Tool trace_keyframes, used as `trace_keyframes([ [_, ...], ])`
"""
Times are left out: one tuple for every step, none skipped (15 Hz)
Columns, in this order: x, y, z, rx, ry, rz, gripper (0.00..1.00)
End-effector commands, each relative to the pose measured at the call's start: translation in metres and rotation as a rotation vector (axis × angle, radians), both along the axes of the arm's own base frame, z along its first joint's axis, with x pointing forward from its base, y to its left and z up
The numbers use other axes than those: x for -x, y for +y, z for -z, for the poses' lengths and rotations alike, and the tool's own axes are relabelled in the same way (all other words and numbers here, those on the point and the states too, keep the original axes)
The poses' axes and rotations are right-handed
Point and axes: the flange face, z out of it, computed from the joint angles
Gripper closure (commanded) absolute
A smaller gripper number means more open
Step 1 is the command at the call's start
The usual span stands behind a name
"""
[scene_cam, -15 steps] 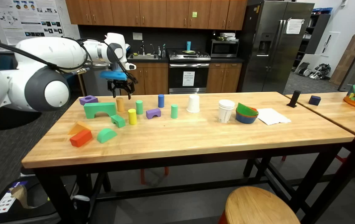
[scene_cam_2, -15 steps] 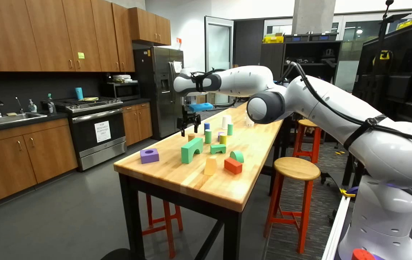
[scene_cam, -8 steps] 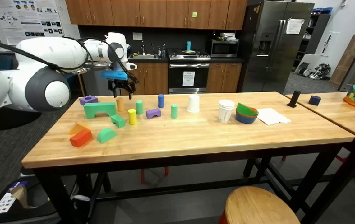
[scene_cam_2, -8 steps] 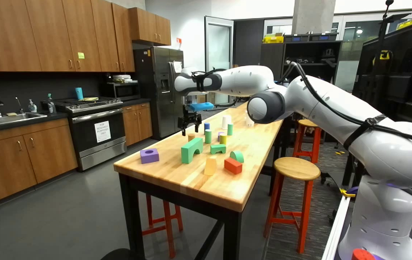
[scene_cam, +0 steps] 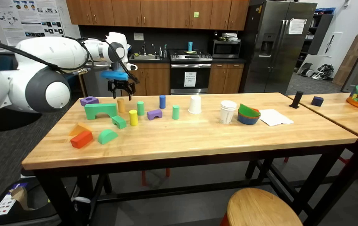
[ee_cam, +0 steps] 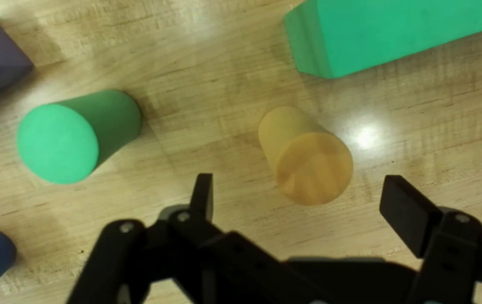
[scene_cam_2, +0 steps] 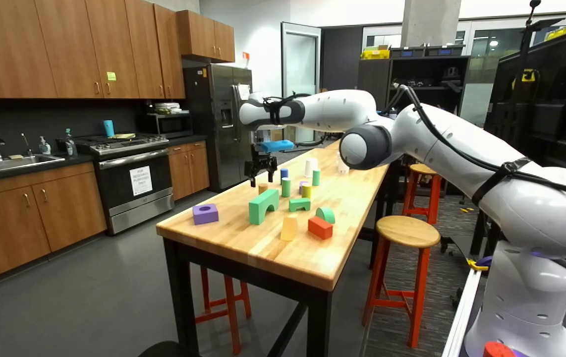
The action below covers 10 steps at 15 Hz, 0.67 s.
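The claw hangs with its fingers spread wide, just above the orange cylinder, which stands upright near the long edge of the worktop facing the stove. Close to it stand a green arch, towards the nearer short edge, and a green cylinder, farther from that edge. A purple block with a hole lies near the corner where these edges meet; a red block lies towards the opposite long edge.
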Motion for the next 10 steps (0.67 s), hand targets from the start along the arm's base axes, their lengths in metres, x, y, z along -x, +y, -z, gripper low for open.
trace_keyframes([
  [0.0057, 0.0015, -0.0085, -0.016, 0.031, -0.015, 0.0],
  [0.0065, 0.0017, -0.0079, -0.018, 0.037, -0.016, 0.0],
  [0.007, 0.0021, -0.0073, -0.016, 0.043, -0.017, 0.0],
  [0.0075, 0.0024, -0.0068, -0.018, 0.048, -0.017, 0.0],
  [0.0076, 0.0025, -0.0067, -0.02, 0.049, -0.017, 0.0],
  [0.0077, 0.0024, -0.0062, -0.02, 0.05, -0.016, 0.0],
  [0.0078, 0.0025, -0.0055, -0.023, 0.052, -0.016, 0.0],
  [0.0078, 0.0031, -0.0053, -0.023, 0.052, -0.016, 0.0],
  [0.0077, 0.0039, -0.005, -0.021, 0.053, -0.019, 0.0],
  [0.0077, 0.0044, -0.0049, -0.021, 0.054, -0.019, 0.0],
])
